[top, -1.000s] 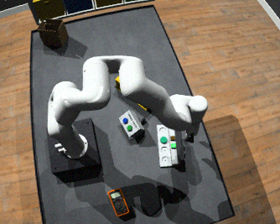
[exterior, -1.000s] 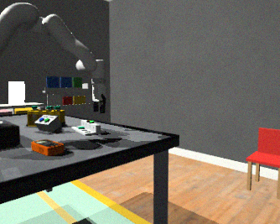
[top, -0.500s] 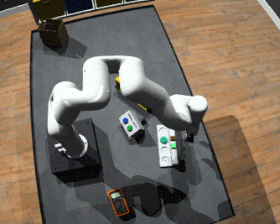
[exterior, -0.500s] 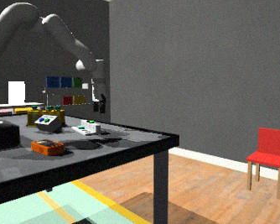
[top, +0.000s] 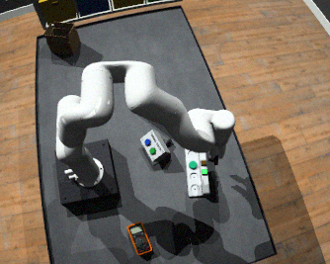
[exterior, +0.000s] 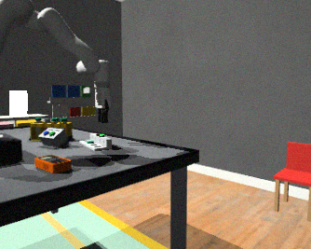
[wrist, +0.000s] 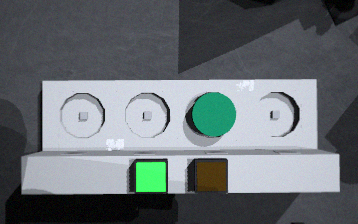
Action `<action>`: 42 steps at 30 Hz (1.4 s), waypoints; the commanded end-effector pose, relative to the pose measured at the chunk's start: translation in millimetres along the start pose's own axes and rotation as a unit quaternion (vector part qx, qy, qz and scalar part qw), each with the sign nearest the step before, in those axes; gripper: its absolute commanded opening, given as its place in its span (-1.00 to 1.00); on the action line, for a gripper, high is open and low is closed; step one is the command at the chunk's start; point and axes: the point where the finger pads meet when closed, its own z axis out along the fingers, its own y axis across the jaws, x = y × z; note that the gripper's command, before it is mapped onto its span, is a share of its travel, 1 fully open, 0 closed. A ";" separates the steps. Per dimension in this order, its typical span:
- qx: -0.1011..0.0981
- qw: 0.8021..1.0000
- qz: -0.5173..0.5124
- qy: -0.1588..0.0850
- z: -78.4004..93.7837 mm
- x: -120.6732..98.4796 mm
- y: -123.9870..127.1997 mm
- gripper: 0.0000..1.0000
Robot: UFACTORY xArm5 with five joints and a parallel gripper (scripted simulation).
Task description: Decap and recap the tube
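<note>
The white cap tray (wrist: 180, 135) fills the wrist view. A green cap (wrist: 213, 114) lies flat in the third nest from the left in that view, and the other three nests are empty. On the tray's front the green lamp (wrist: 151, 176) is lit and the amber lamp (wrist: 211, 176) is dark. The tray (top: 198, 173) and cap (top: 193, 165) also show in the top view. My gripper (exterior: 102, 115) hangs above the tray, partly open and empty. Its fingers are out of the wrist view. The key housing (top: 154, 147) has a blue key (top: 147, 141) and a green key (top: 152, 151). The yellow decapping station (exterior: 50, 129) stands behind it.
An orange multimeter (top: 139, 238) lies near the front edge of the table. A cardboard box (top: 61, 38) stands at the back left, in front of coloured bins. The arm's base (top: 88, 174) sits on a black block at the left. A red chair (exterior: 299, 175) stands off the table.
</note>
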 end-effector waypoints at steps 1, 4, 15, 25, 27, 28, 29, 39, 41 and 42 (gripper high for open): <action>0.001 1.000 0.000 -0.004 -21.1 27.5 -1.5 -0.08; 0.001 1.000 0.000 -0.004 -27.5 37.3 -2.1 -0.08; 0.001 1.000 0.000 -0.004 -46.8 67.2 -3.8 -0.08; 0.001 1.000 0.000 -0.004 -36.8 67.1 -3.8 -0.08; 0.001 1.000 0.000 -0.004 -26.8 67.1 -3.8 -0.08; 0.001 1.000 0.000 -0.004 -21.8 67.0 -3.8 -0.08; 0.001 1.000 0.000 -0.004 -16.8 67.0 -3.9 -0.08; 0.002 1.000 0.000 -0.004 23.3 66.8 -4.0 -0.08; 0.002 1.000 0.000 -0.004 33.3 66.5 -4.0 -0.08; 0.002 1.000 0.000 -0.004 38.3 66.2 -4.0 -0.08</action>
